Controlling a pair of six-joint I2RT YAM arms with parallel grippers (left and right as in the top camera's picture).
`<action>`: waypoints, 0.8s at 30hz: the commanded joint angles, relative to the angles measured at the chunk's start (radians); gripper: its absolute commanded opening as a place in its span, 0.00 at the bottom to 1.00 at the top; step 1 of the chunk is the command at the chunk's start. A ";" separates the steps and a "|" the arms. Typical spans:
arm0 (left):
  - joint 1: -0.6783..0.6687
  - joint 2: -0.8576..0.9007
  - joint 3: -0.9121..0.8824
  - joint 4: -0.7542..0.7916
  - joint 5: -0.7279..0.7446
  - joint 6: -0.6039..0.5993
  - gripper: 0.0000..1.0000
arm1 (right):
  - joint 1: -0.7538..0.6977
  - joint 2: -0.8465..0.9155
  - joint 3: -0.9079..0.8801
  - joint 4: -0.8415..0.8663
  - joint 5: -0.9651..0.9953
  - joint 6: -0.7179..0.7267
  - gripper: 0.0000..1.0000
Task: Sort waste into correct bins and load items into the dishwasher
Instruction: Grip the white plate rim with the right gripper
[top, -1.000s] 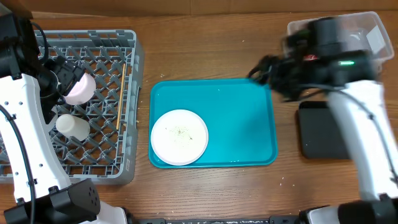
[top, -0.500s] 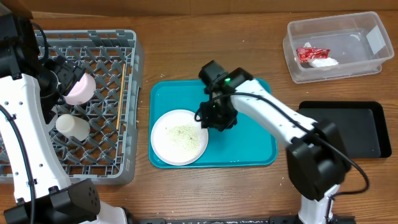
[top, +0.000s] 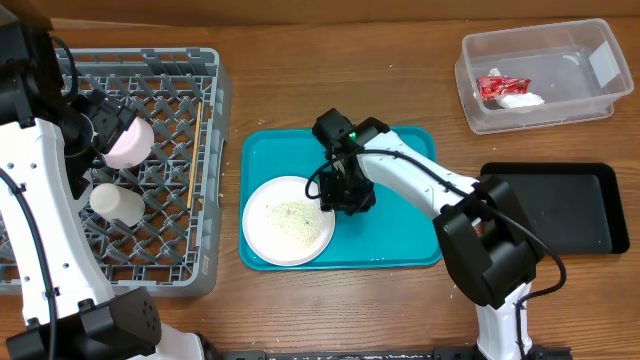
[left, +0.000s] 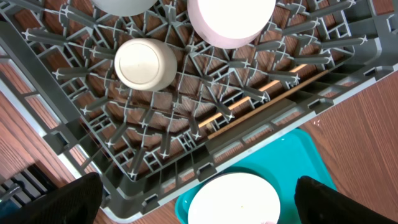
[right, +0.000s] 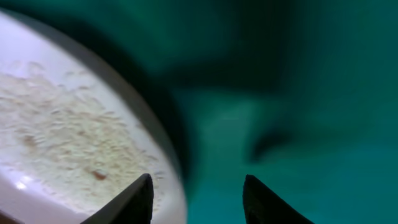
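Crumbs cover the white plate on the teal tray, so my right pincer straddles its rim, jaws apart, presumably for tipping; left pincer hangs spread wide over the rack.

**Right wrist view: jaws astride plate rim**

Close and out of focus. The white plate fills the left and lower-left of the frame and lies on the teal tray. Its curved rim runs diagonally from upper left to bottom centre. Pale rice-like crumbs are scattered over the plate's face, with a few darker specks among them. The right gripper has its jaws apart. One dark fingertip sits over the plate's rim, the other over bare tray. A dark shadow borders the rim on the tray side.
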 joint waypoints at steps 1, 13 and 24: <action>-0.001 -0.009 -0.004 0.002 -0.002 -0.021 1.00 | -0.008 0.006 -0.042 -0.004 0.121 0.058 0.48; -0.001 -0.009 -0.004 0.002 -0.002 -0.021 1.00 | -0.196 0.003 0.038 -0.164 0.332 0.057 0.48; -0.001 -0.009 -0.004 0.003 -0.002 -0.021 1.00 | -0.314 -0.074 0.221 -0.345 0.300 -0.010 0.48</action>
